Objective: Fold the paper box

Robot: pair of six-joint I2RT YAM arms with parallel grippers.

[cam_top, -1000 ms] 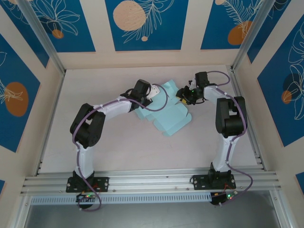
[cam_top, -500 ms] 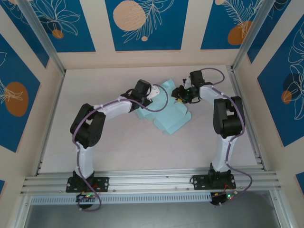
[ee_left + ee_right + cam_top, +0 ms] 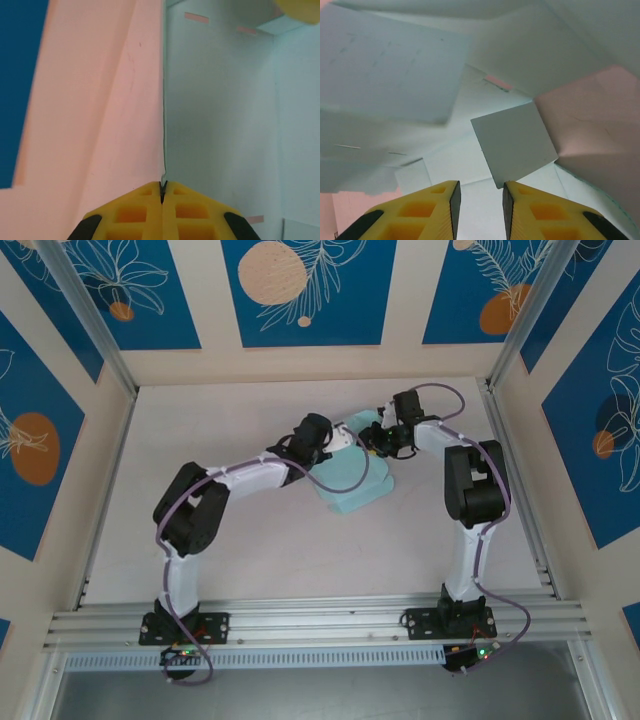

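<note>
on the pale table [image 3: 250, 550] the left arm [image 3: 250, 475] has reached farther right than a second ago. the right arm [image 3: 470, 480] has swung its wrist left toward it. the paper box [image 3: 345, 495] covers less table than before: its left part is drawn in, leaving a compact light-blue shape mid-table, toward the far side. in the wrist views its panels stand at angles, creased, with small pinkish marks. the left gripper [image 3: 162, 186] is pinched tight on a thin card edge. the right gripper [image 3: 479, 200] hovers over the panels, fingers parted, holding nothing.
</note>
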